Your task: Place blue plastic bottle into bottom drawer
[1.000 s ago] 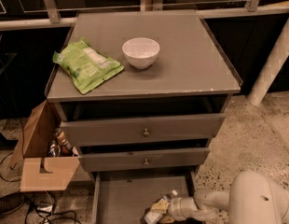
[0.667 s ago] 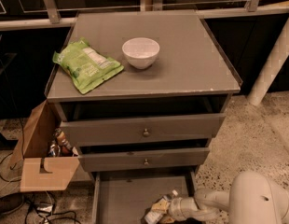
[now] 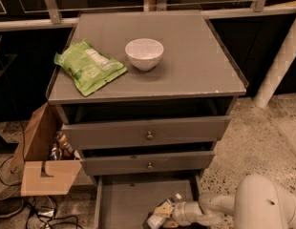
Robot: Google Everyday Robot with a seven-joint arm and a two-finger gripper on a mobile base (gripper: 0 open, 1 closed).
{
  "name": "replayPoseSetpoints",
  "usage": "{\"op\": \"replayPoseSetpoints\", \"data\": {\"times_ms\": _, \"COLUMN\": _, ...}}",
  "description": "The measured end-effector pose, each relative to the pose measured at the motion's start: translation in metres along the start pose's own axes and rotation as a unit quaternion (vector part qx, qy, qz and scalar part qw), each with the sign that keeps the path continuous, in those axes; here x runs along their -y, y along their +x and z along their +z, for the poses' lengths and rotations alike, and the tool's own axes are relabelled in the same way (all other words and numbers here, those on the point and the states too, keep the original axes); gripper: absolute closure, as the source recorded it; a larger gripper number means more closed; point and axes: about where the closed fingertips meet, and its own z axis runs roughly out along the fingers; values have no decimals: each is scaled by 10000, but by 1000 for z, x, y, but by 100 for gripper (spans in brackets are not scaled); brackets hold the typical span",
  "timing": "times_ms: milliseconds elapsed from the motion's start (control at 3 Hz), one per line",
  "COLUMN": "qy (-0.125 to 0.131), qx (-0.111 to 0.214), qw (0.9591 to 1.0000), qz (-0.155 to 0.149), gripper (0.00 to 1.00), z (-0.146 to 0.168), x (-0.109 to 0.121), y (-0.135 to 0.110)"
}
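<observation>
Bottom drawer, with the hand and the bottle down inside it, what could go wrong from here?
The hand sits with the blue plastic bottle low at the front right of the bottom drawer. Let go there, the bottle may roll across the flat floor. The arm crosses the drawer's right side, so pulling back might catch that wall.

A single camera looks steeply down from above and in front of the grey cabinet, fairly near, facing its drawer fronts. The top fills 12 o'clock; the bottom drawer is cropped at 6 o'clock. The gripper sits at 5 o'clock over it, its arm entering from 4 o'clock.
</observation>
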Motion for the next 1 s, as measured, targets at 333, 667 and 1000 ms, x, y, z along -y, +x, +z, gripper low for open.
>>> {"op": "replayPoseSetpoints", "data": {"times_ms": 333, "qy": 0, "qx": 0, "qw": 10000, "qz": 0, "gripper": 13, "z": 0, "x": 0, "y": 0}}
{"op": "replayPoseSetpoints", "data": {"times_ms": 667, "qy": 0, "qx": -1, "qw": 10000, "qz": 0, "gripper": 0, "z": 0, "x": 0, "y": 0}}
{"op": "replayPoseSetpoints", "data": {"times_ms": 1000, "qy": 0, "qx": -1, "qw": 10000, "qz": 0, "gripper": 0, "z": 0, "x": 0, "y": 0}}
